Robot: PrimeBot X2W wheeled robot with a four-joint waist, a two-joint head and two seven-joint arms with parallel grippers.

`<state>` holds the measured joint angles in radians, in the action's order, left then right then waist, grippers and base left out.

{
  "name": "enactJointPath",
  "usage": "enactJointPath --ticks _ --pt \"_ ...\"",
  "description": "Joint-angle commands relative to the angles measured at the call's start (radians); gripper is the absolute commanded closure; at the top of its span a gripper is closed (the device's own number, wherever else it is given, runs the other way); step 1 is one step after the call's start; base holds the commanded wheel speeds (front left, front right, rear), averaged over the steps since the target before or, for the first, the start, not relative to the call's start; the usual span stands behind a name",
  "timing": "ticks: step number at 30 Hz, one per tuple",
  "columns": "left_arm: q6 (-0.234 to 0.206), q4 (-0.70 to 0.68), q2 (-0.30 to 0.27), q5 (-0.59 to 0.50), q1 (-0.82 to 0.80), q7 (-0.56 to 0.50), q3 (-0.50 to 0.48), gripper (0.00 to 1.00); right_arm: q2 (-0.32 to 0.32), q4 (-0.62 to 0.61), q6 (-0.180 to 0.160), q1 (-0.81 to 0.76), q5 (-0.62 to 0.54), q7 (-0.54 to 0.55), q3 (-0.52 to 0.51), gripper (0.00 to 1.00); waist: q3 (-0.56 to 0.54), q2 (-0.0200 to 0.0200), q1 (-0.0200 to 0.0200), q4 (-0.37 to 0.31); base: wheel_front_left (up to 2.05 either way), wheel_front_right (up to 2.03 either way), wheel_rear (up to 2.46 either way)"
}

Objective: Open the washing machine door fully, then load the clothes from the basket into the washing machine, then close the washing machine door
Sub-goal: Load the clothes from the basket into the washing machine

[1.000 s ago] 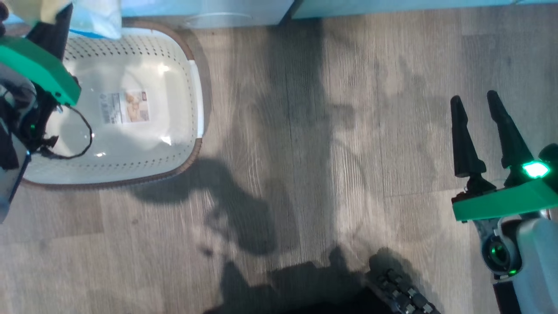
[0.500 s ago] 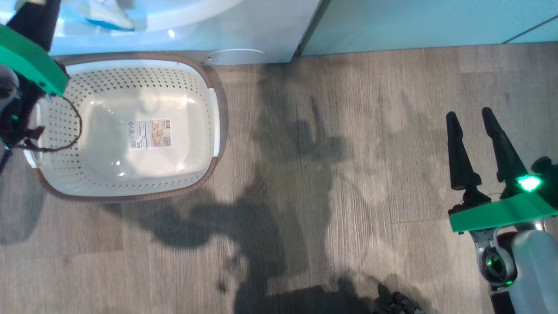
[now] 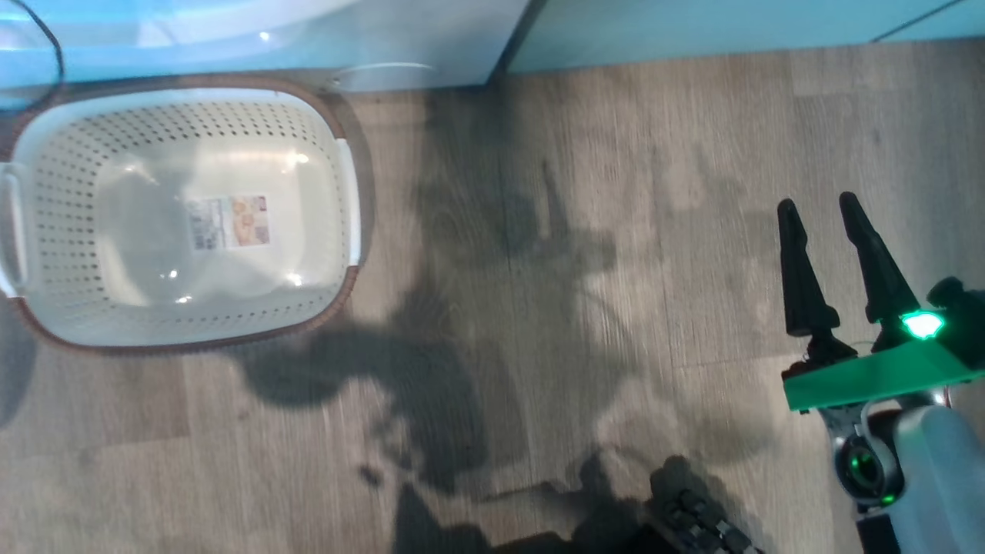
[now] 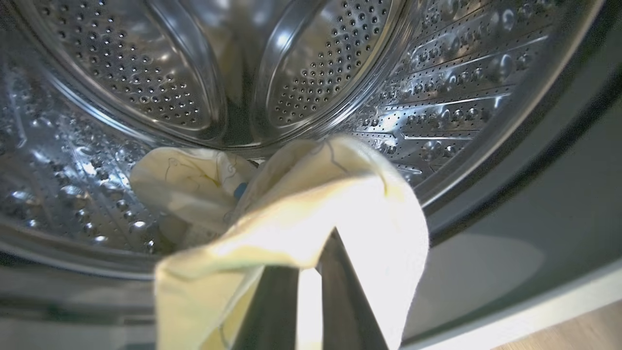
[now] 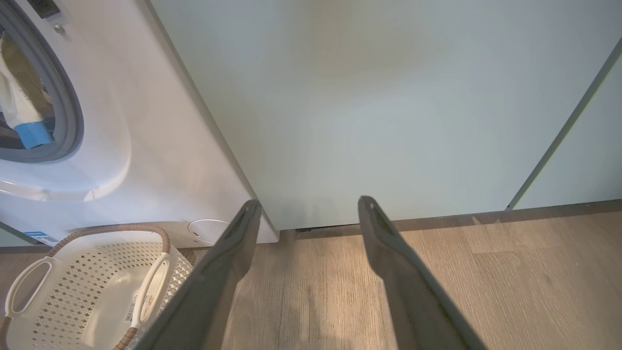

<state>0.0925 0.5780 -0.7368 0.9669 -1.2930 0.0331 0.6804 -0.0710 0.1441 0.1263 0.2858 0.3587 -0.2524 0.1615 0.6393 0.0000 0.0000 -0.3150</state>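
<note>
Leaves the cream perforated plastic basket (image 3: 46, 231), reaches into the perforated steel drum (image 4: 146, 73), pinches a pale yellow soft garment (image 4: 330, 204) in the left gripper (image 4: 306, 272) for deep release, rests right gripper (image 3: 816, 204) spread.

left pincer (image 4: 311, 265): a second ago it hung over the left end of the cream perforated plastic basket (image 3: 77, 154) in the head view; now it is at the mouth of the perforated steel drum (image 4: 437, 97), fingers pinched together.
pale yellow soft garment (image 4: 340, 194): carried up from above the basket; now draped over the pincer's fingers at the drum's mouth.
basket's left end: uncovered, its white side handle (image 3: 9, 231) in sight.
head camera: has tilted and turned, so the whole floor (image 3: 539, 308) scene shifted.
</note>
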Motion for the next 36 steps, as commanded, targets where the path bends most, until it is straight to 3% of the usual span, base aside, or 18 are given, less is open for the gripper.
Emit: enactJointPath --ticks 1,15,30,36 --pt "-0.001 -0.004 -0.035 -0.017 -0.068 -0.010 -0.036 1.00 -0.002 -0.028 0.004 0.003 0.006 -0.009 0.016 0.00 0.021 0.0000 0.0000 -0.014 0.00 0.00 0.00" --pt "0.010 0.212 0.040 -0.114 -0.328 -0.025 0.011 1.00 0.016 -0.026 0.004 0.052 0.021 -0.009 0.043 0.00 0.121 0.0000 0.0000 -0.062 0.00 0.00 0.00" --pt "-0.005 0.449 0.095 -0.210 -0.581 0.188 0.010 1.00 0.020 -0.022 0.004 0.087 0.037 -0.009 0.070 0.00 0.193 0.0000 0.0000 -0.102 0.00 0.00 0.00" --pt "0.002 0.477 0.108 -0.214 -0.592 0.223 -0.009 1.00 0.021 -0.023 0.004 0.090 0.041 -0.009 0.070 0.00 0.200 0.0000 0.0000 -0.103 0.00 0.00 0.00"
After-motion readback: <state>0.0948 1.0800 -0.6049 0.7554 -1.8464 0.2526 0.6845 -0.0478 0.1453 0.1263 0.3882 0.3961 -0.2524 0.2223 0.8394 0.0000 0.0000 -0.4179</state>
